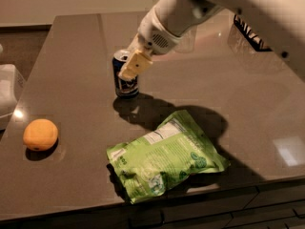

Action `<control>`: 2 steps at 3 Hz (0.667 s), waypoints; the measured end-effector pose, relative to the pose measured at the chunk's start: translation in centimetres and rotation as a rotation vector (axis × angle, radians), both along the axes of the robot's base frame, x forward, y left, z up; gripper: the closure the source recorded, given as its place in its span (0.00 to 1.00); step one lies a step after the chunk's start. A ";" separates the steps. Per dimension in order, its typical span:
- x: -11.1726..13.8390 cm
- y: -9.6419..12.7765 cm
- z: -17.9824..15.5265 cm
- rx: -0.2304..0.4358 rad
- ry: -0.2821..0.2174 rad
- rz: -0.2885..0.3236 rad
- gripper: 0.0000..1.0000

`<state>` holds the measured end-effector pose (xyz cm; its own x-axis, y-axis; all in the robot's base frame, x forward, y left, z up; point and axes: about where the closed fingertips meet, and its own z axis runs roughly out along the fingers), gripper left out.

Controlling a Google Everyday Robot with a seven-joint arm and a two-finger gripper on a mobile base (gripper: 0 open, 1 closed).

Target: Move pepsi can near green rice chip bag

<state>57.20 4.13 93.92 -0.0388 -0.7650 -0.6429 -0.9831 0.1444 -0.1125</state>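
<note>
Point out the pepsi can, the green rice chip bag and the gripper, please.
pepsi can (127, 86): camera view, lower blue side.
green rice chip bag (167, 162): camera view, middle of its face.
gripper (129, 65): camera view, at the can's upper side.
</note>
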 end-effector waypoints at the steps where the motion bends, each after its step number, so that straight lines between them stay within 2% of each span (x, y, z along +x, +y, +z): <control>1: -3.0 -1.9 0.3 0.012 0.002 0.023 1.00; 2: -5.4 -3.7 -0.1 0.002 0.006 0.041 1.00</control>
<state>51.82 0.47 93.87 -0.0114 -0.7648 -0.6441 -0.9888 0.1046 -0.1067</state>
